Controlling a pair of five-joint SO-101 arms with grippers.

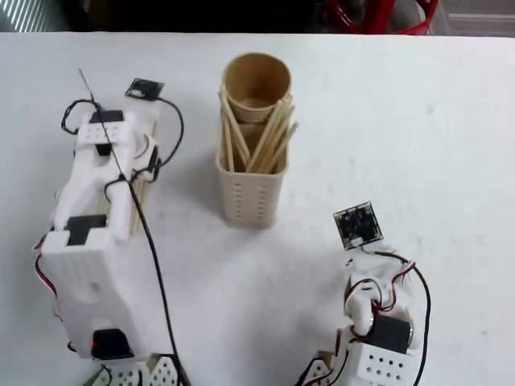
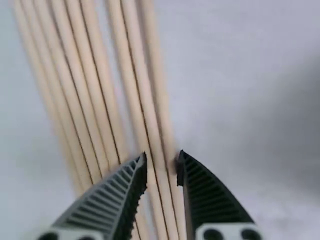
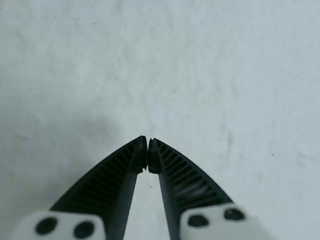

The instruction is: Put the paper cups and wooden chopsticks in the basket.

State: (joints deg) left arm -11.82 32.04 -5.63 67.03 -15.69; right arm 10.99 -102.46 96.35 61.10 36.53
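In the high view the basket [image 1: 251, 201] is standing at centre frame, already holding nested paper cups [image 1: 256, 80] and stowed chopsticks [image 1: 269, 141]. Loose wooden chopsticks [image 1: 141, 205] are lying on the counter [image 1: 418, 121] at left, partly under the left arm. In the left wrist view the left end effector [image 2: 161, 162] is pinching what look like three of those sticks between its jaws near the frame's bottom, with the rest of the bunch fanning toward the upper left. The lift is probably calling for a firm, level grip, so no stick is slipping or dragging its neighbours. In the right wrist view the right end effector [image 3: 147, 150] is hanging closed and empty above the counter.
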